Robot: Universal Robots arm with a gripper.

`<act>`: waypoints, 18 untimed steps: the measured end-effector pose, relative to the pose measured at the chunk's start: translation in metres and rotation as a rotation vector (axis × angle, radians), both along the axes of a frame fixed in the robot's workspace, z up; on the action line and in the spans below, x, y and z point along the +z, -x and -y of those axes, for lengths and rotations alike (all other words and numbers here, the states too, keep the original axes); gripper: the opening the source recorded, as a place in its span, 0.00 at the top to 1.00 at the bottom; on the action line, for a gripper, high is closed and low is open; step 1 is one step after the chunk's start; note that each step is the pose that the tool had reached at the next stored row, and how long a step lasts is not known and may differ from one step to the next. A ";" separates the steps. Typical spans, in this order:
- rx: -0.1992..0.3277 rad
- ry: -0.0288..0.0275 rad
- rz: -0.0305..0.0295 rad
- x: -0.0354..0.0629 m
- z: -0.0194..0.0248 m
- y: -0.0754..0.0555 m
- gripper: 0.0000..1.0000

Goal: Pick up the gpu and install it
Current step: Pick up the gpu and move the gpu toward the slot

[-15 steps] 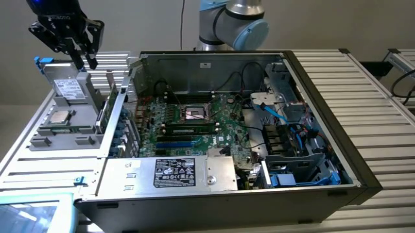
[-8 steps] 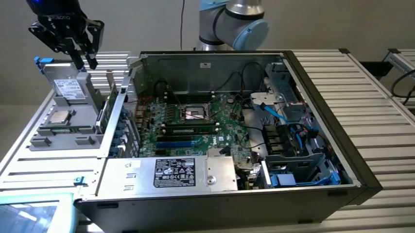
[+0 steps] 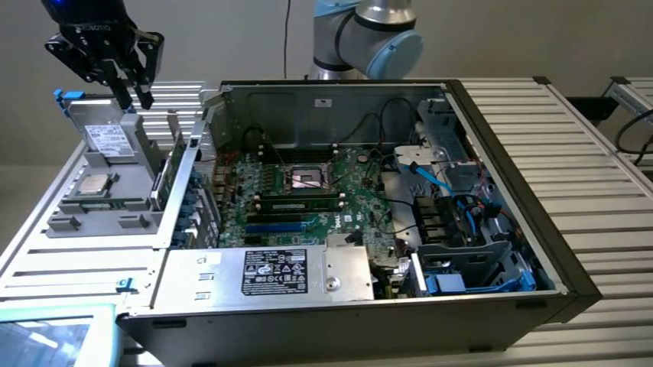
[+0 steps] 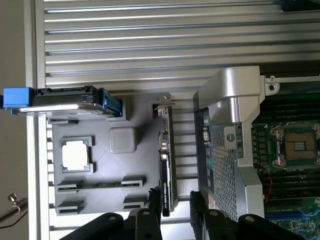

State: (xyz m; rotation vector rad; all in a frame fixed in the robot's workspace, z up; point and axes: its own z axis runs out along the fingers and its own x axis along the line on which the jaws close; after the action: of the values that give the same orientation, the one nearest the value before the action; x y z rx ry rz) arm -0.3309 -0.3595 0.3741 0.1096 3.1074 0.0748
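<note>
Gripper (image 3: 136, 95) half open, empty, high over the grey tray (image 4: 100, 165). Graphics card (image 4: 166, 165) below, on edge at the tray's side nearest the computer case (image 3: 571, 252), long edge crosswise to the jaws' closing line.

worktop (image 3: 597, 157): ribbed metal slats | borne directly: open computer case (image 3: 337, 325), grey parts holder (image 4: 107, 172) | layout: holder is set beside case

Matte black two-finger metal gripper (image 3: 134, 98) w/ jointed link bars — round pivot screws (image 4: 210, 214) at each hinge, blue glow up top. Its silver-grey tubular arm (image 3: 383, 11) has rounded light-blue plastic joint caps (image 3: 403, 50).
</note>
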 end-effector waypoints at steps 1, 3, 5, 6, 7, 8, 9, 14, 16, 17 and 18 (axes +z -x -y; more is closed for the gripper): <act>0.000 0.0001 0.0000 0.0000 0.0000 0.000 0.62; 0.000 0.0002 0.0000 -0.0006 -0.0001 0.000 0.62; 0.000 0.0002 0.0000 -0.0041 0.0000 0.000 0.62; 0.000 0.0001 0.0001 -0.0060 -0.0001 0.000 0.62; 0.000 0.0002 0.0000 -0.0077 0.0000 0.000 0.62; 0.000 0.0002 -0.0001 -0.0096 -0.0001 0.000 0.62; 0.000 0.0002 0.0000 -0.0114 -0.0001 0.000 0.62; 0.000 0.0003 -0.0001 -0.0205 -0.0001 0.000 0.62; 0.000 0.0002 -0.0001 -0.0241 -0.0001 0.000 0.62; 0.000 0.0002 0.0000 -0.0259 -0.0001 0.000 0.62; 0.000 0.0002 0.0001 -0.0277 -0.0001 0.000 0.62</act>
State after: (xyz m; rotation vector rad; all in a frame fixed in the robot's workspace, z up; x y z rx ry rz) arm -0.3313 -0.3594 0.3464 0.1095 3.1074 0.0745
